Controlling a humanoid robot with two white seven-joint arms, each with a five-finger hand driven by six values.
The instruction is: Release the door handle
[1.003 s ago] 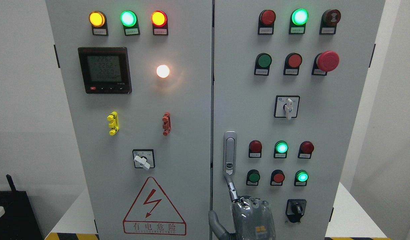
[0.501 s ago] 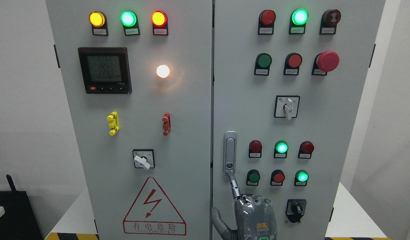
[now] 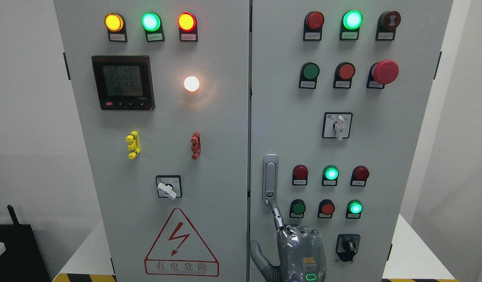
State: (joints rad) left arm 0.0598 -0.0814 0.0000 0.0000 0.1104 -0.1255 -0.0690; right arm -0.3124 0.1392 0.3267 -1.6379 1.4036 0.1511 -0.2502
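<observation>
The grey door handle (image 3: 270,179) stands upright in its recess at the left edge of the right cabinet door (image 3: 288,117). My right hand (image 3: 299,250) comes up from the bottom edge just below it, its back towards me. Its index finger (image 3: 277,215) is stretched up and its tip touches the handle's lower end by the lock. The thumb (image 3: 258,254) sticks out to the left, and the other fingers are folded in, holding nothing. The left arm does not show.
Both cabinet doors are closed, with the seam (image 3: 249,117) between them. Push buttons, lit lamps and rotary switches (image 3: 337,125) crowd the right door, including a black selector (image 3: 347,246) right of my hand. A red mushroom button (image 3: 385,71) sticks out above.
My right hand has drifted slightly right. The index fingertip is still at the handle's lower end. The handle itself looks unmoved.
</observation>
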